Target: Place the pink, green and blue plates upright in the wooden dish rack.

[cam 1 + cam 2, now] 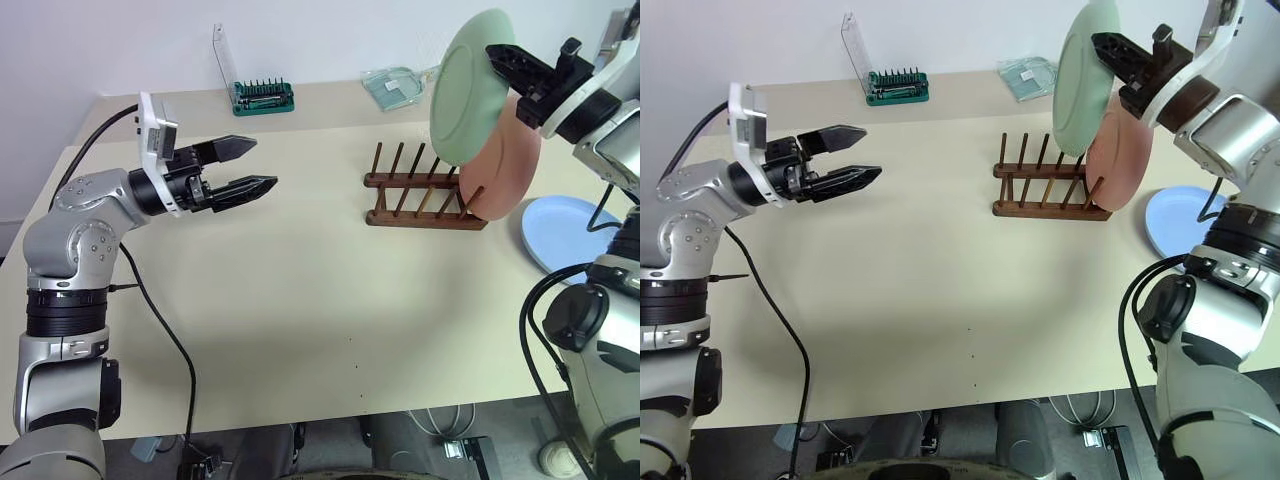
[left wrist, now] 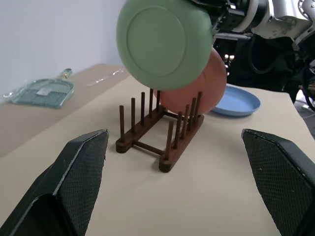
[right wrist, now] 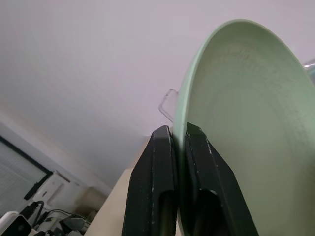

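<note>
Item, right hand [image 1: 500, 58]: clamped on the rim of the green plate [image 1: 470, 85], one finger on each face, plate held on edge in the air

Item, green plate: looks thin, rigid, light, smooth-glazed; likely to slip or swing in an edge pinch, so a hold well in over the rim suits it

Item, pink plate [image 1: 505, 165]: just below the right hand, upright at the near-hand end of the wooden dish rack [image 1: 420, 190], leaning a little

Item, blue plate [image 1: 560, 232]: flat on the surface [image 1: 300, 300] beyond the rack's end, under the right arm; only its raised lip offers a grip

Item, left hand [image 1: 240, 168]: spread wide, empty, well apart from the rack, pointing toward it

Item, free pegs: toward the left hand
</note>
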Tool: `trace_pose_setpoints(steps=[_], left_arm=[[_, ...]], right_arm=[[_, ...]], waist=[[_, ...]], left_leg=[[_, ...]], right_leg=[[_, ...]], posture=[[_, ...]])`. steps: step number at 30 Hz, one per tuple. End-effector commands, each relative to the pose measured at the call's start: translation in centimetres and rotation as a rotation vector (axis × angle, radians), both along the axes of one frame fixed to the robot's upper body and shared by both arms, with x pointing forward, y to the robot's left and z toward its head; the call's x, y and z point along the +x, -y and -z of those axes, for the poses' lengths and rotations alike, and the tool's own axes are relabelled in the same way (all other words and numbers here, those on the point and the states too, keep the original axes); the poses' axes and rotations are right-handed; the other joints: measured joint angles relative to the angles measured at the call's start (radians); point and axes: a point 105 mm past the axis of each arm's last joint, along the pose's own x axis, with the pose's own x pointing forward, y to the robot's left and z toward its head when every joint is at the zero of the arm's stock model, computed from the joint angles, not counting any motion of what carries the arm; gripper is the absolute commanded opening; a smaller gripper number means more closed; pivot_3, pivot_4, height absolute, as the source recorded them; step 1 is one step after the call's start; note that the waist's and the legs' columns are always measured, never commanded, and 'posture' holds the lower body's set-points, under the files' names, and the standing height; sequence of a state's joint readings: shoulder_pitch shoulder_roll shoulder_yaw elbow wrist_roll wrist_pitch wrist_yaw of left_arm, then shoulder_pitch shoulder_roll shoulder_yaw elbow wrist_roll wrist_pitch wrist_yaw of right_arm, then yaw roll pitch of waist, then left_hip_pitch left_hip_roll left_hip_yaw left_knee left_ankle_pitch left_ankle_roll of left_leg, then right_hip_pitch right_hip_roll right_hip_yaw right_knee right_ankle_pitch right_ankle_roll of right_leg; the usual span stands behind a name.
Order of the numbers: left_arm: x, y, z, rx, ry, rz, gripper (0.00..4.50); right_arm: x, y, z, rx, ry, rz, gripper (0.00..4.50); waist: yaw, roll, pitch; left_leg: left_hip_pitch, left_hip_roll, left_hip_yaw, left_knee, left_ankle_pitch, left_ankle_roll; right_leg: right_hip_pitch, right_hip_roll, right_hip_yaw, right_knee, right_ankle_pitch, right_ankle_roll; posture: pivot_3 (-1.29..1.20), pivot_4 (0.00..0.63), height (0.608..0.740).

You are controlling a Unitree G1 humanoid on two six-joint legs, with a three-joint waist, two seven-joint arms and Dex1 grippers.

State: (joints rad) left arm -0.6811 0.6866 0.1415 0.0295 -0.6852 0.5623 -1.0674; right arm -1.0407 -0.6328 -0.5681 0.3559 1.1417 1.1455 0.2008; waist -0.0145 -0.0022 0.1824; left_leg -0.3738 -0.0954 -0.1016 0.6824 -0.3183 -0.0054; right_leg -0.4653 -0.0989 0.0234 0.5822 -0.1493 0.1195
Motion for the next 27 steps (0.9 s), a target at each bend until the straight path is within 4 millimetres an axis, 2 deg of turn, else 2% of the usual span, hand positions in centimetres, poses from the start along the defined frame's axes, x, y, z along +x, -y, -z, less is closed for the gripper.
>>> trace_pose_setpoints(steps=[1,10,18,19,21,27], left_arm=[[-0.5,-0.1,-1.6,-0.014,0.057,0.005,4.45],[-0.2,-0.1,-1.6,-0.015,0.061,-0.014,4.45],[0.6,-0.4,-1.7,-0.009,0.08,-0.075,4.45],[0.7,-0.5,-1.7,-0.009,0.083,-0.079,4.5],[0.7,-0.5,-1.9,-0.011,0.085,-0.08,4.5],[0.8,-0.3,-1.9,-0.01,0.083,-0.07,4.5]], right_arm=[[-0.7,0.8,-0.8,0.037,0.025,0.016,0.0],[-0.4,0.8,1.1,0.075,-0.024,0.014,0.0],[-0.5,1.5,2.9,0.051,0.028,0.028,0.0],[-0.4,1.6,3.2,0.057,0.021,0.023,0.72],[-0.4,1.7,3.4,0.063,0.021,0.02,1.45],[-0.3,2.0,3.4,0.007,0.05,0.04,4.36]], waist=[[0.0,0.0,0.0],[0.001,0.0,0.0],[0.0,0.0,0.0],[0.0,0.0,0.0],[0.0,0.0,0.0],[-0.001,0.0,0.0]], left_leg=[[0.0,0.0,0.0,0.0,0.0,0.0],[0.0,0.0,0.0,0.0,0.0,0.0],[0.0,0.0,0.001,0.0,0.0,0.0],[0.0,0.0,0.001,0.0,0.0,0.0],[0.0,0.0,0.001,0.001,0.0,0.0],[0.0,0.0,0.001,0.0,0.0,0.0]], right_leg=[[0.0,0.0,0.0,0.0,0.0,0.0],[0.0,0.0,0.0,0.0,0.0,0.0],[0.0,0.0,0.0,0.0,0.0,0.0],[0.0,0.0,0.0,0.0,0.0,0.0],[0.001,0.0,0.0,0.0,0.0,0.0],[0.0,0.0,0.0,0.0,0.0,0.0]], posture=[[0.0,0.15,0.74],[0.0,0.15,0.74],[0.0,0.15,0.74],[0.0,0.15,0.74],[0.0,0.15,0.74],[0.0,0.15,0.74]])
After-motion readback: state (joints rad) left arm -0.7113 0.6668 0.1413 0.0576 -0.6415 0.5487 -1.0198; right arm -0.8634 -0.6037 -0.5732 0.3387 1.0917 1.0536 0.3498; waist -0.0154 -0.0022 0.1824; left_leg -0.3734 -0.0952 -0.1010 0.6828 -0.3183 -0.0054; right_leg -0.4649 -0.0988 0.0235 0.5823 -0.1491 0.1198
